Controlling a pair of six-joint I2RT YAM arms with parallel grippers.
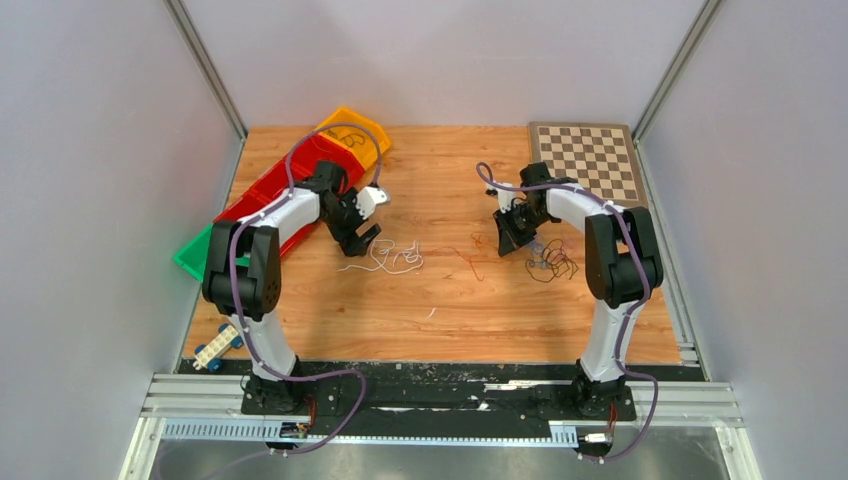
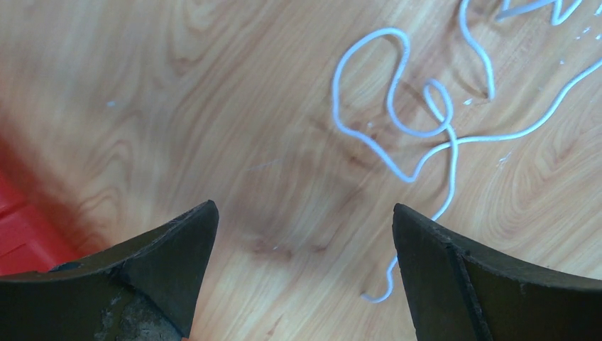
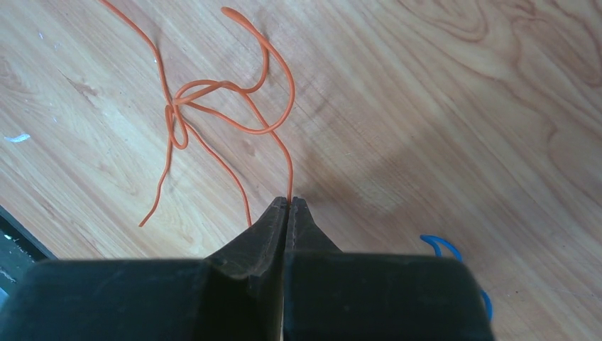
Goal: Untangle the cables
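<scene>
i see my left gripper (image 2: 305, 213) spread wide over the surface (image 1: 450, 310), with the white cable (image 2: 453, 163) lying loose just beyond its tips. further right, my right gripper (image 3: 289, 202) is pressed together, pinching the orange cable (image 3: 292, 177) by one end.

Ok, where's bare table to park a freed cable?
Far strip between the orange tray and the checkerboard is bare. So is the near band of the table, bar a small white scrap and the wheeled toy block at its left end. Crowded: the middle row of white cable, orange cable and black tangle, left gripper and right gripper over it.
</scene>
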